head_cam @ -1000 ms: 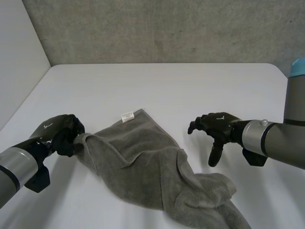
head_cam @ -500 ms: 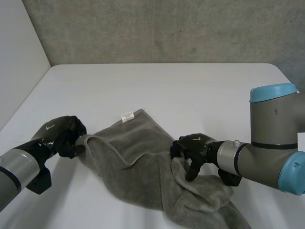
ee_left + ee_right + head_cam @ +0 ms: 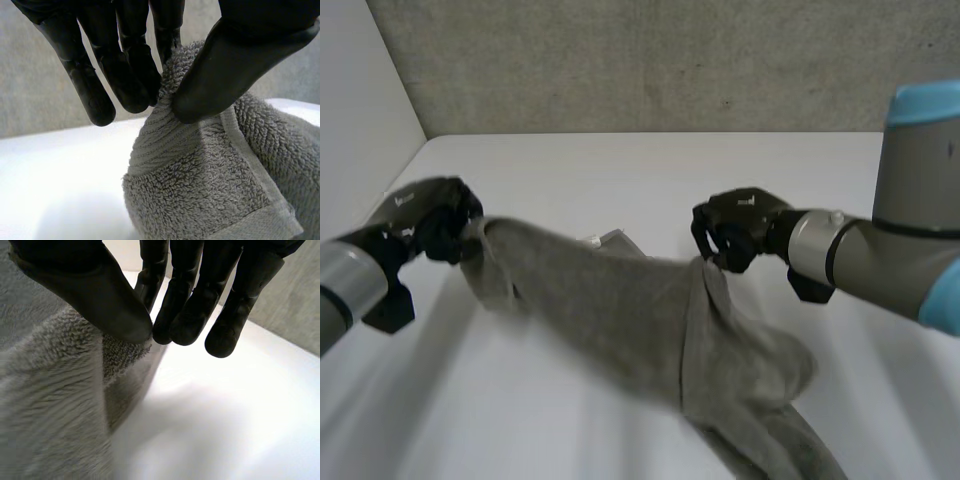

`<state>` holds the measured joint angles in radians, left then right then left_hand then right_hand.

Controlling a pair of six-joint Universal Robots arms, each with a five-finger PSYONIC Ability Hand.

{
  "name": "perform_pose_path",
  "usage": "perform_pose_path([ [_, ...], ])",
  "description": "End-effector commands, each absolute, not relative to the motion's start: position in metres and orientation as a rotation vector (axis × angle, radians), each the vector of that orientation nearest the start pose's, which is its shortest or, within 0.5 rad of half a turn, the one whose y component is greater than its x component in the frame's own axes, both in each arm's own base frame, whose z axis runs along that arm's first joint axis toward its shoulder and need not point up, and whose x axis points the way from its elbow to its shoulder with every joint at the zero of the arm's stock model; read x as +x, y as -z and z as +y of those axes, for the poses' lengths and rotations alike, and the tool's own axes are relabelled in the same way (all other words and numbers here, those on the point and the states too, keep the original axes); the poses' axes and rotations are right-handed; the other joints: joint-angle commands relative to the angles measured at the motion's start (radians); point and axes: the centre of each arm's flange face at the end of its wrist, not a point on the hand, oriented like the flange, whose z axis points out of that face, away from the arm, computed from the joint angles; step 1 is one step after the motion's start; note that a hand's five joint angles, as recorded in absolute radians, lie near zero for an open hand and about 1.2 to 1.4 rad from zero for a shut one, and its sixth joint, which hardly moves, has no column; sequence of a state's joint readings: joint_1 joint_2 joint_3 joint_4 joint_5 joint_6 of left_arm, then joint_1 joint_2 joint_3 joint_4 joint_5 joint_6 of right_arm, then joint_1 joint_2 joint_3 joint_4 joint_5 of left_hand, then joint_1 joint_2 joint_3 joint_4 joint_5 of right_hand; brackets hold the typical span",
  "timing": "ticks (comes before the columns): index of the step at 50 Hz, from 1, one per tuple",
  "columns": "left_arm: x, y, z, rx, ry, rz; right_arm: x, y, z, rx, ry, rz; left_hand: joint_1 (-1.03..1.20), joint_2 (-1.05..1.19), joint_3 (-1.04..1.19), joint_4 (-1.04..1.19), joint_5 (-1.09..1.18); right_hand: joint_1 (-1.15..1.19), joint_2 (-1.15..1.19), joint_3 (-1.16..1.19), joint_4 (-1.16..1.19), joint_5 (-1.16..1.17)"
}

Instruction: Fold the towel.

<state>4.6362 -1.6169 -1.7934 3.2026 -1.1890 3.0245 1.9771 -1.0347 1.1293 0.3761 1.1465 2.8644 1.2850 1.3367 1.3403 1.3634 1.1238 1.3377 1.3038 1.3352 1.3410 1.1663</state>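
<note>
Towel (image 3: 620,320) lifted off the table (image 3: 650,165), its lower end trailing on it. The left hand (image 3: 425,215) pinches a corner between thumb and fingers. The right hand (image 3: 735,228), open a second ago, now pinches an edge, so spreading for the fold can likely begin.

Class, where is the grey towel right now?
In the head view, the grey towel is stretched between the left hand and the right hand, its loose end drooping towards the white table.
</note>
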Motion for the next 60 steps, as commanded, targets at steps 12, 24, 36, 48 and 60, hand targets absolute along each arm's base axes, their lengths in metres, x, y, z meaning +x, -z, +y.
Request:
perform_pose_path([
  [12, -0.195, -0.219, -0.262, 0.357, 2.069, 2.918, 0.296, -0.193, -0.26, -1.075, 1.24, 2.198, 0.111, 0.06, 0.056, 0.033, 0.098, -1.059, -1.025, -1.056, -1.062, -1.062],
  [24, -0.195, -0.213, -0.262, 0.362, 2.064, 2.918, 0.286, -0.176, -0.263, -1.044, 1.227, 2.239, 0.111, 0.06, 0.056, 0.033, 0.098, -1.074, -1.04, -1.071, -1.077, -1.077],
  [36, -0.196, -0.209, -0.26, 0.38, 2.068, 2.906, 0.292, -0.155, -0.258, -1.047, 1.161, 2.289, 0.111, 0.06, 0.056, 0.033, 0.098, -1.065, -1.031, -1.062, -1.068, -1.068],
  [48, -0.199, -0.204, -0.26, 0.396, 2.053, 2.922, 0.301, -0.14, -0.252, -1.067, 1.148, 2.303, 0.111, 0.06, 0.056, 0.033, 0.098, -0.29, -0.256, -0.287, -0.293, -0.293],
  [60, -0.203, -0.235, -0.296, 0.412, 2.234, 2.773, 0.321, -0.239, -0.303, -1.063, 1.641, 2.031, 0.111, 0.06, 0.056, 0.033, 0.098, 0.059, 0.092, 0.061, 0.055, 0.055],
])
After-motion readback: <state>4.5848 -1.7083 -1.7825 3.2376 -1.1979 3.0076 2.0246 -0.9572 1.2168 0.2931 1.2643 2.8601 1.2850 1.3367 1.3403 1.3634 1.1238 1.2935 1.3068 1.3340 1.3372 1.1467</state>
